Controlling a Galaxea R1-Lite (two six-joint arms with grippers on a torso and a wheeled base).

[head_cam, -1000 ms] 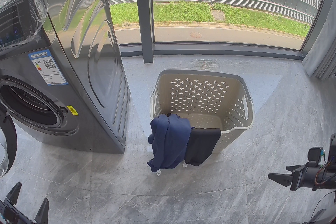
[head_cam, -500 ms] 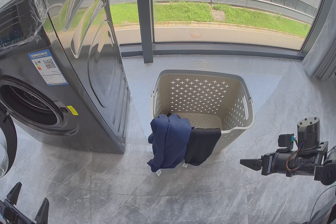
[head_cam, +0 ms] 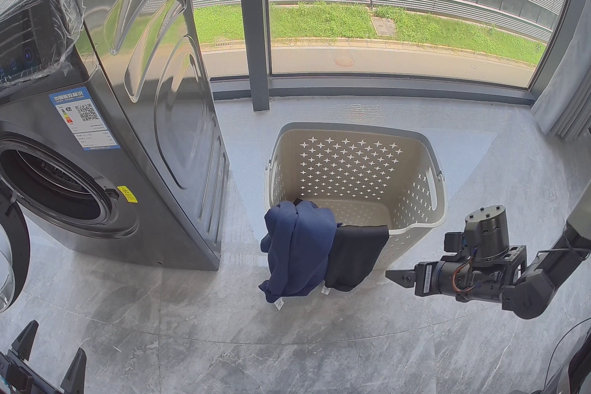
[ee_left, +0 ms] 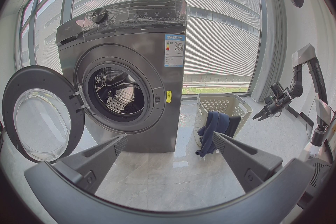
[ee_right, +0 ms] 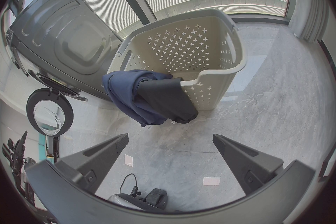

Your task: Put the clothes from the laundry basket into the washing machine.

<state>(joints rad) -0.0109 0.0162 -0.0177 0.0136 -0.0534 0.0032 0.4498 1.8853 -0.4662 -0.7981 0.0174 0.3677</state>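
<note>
A beige laundry basket (head_cam: 425, 143) stands on the floor before the window. A navy garment (head_cam: 297, 253) and a black garment (head_cam: 355, 253) hang over its near rim. The dark washing machine (head_cam: 154, 106) stands to the left with its round door (ee_left: 38, 112) swung open and the drum (ee_left: 117, 93) exposed. My right gripper (head_cam: 397, 277) is open, hanging just right of the black garment and pointing toward it. My left gripper (head_cam: 49, 346) is open low at the near left, facing the machine. The same garments show as navy (ee_right: 129, 95) and black (ee_right: 168, 98) ahead of the right gripper (ee_right: 169, 140).
A window wall (head_cam: 394, 1) with a dark pillar (head_cam: 252, 13) runs behind the basket, and a curtain (head_cam: 569, 93) hangs at the far right. The grey marble floor (head_cam: 308, 340) lies bare in front of the basket and machine.
My right arm has swung in from the right edge toward the basket, its gripper travelling left to just beside the black garment. The left arm and the clothes have not moved.
</note>
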